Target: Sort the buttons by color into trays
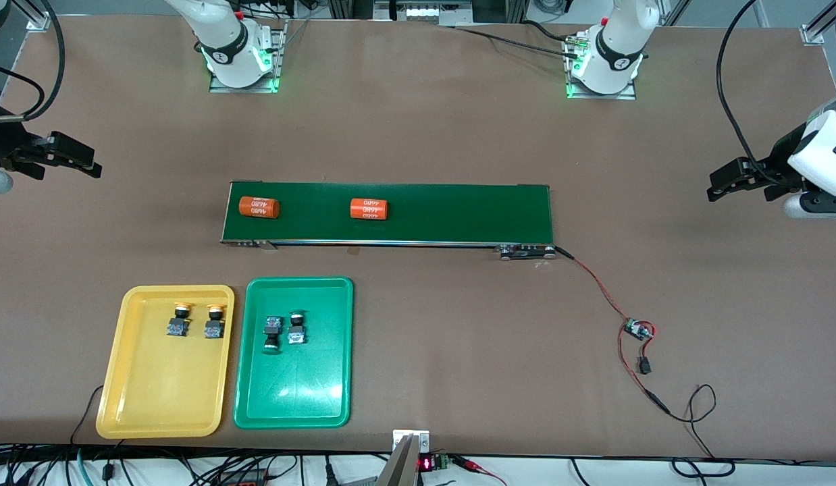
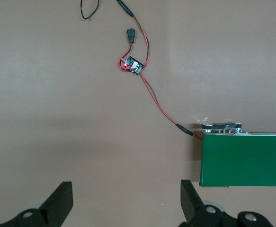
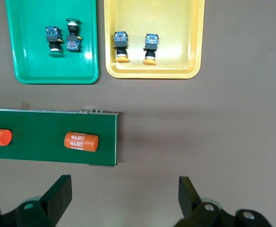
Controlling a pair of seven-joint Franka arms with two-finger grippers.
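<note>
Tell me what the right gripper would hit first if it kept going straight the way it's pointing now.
Probably bare table: the open right gripper points down at brown tabletop just off the conveyor belt end, apart from the orange cylinder. Depth is unclear.

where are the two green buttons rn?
Both green buttons lie side by side in the green tray, in the half nearer the conveyor belt, next to the yellow tray, toward the right arm's end of the table.

Both arms idle at the table's ends — left gripper [image 1: 718,189] and right gripper [image 1: 87,165] apparently open, empty.
</note>
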